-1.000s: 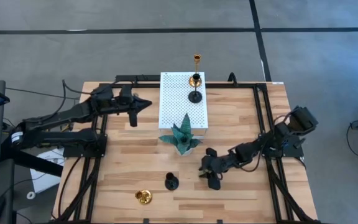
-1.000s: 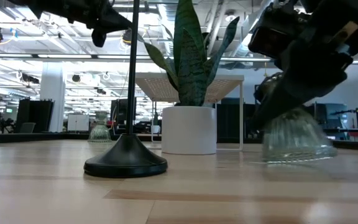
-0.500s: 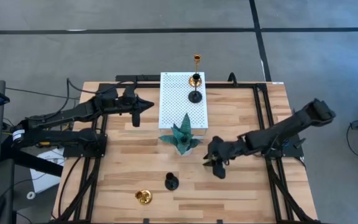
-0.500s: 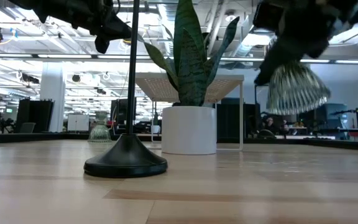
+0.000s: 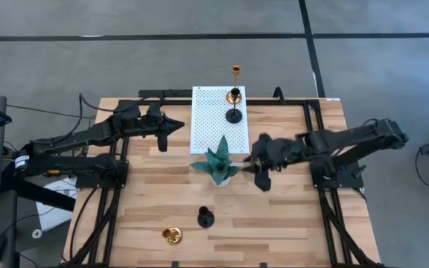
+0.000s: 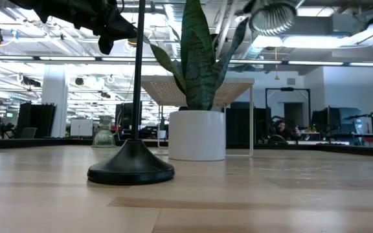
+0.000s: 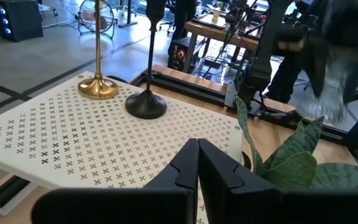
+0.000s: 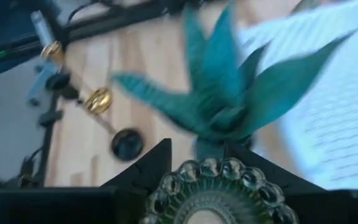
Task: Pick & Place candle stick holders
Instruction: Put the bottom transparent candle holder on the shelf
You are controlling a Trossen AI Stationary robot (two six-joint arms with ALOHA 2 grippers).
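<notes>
My right gripper [image 5: 259, 162] is shut on a grey-green bell-shaped candle stick holder [image 8: 211, 186], high over the table, just right of the teal spiky ornament [image 5: 218, 164]. The holder shows at the top of the low view [image 6: 274, 15]. My left gripper [image 5: 171, 126] is shut and empty, hovering left of the white perforated board [image 5: 211, 126]. A gold holder [image 5: 234, 94] and a black holder [image 5: 234, 115] stand by their bases on the board's far end. Another black holder [image 5: 205, 218] stands by its base near the table's front. A gold one [image 5: 172, 236] stands beside it. My right gripper pinches the grey-green holder between its two fingers [image 8: 146, 167], one on each side of its beaded rim [image 8: 185, 171]. The holder is lifted clear of the table. The holder's own body hides the exact place of contact.
The ornament's white pot [image 6: 196, 134] and leaves stand between the board and the table's front. A second grey-green holder [image 6: 103, 137] shows far back in the low view. Black frame rails run along the table's left and right sides [image 5: 315, 141].
My right gripper has lifted the grey-green holder off the table near the front. It has carried it up and toward the far edge, to beside the ornament. The holder was on the wood a second ago and now hangs high and clear.
</notes>
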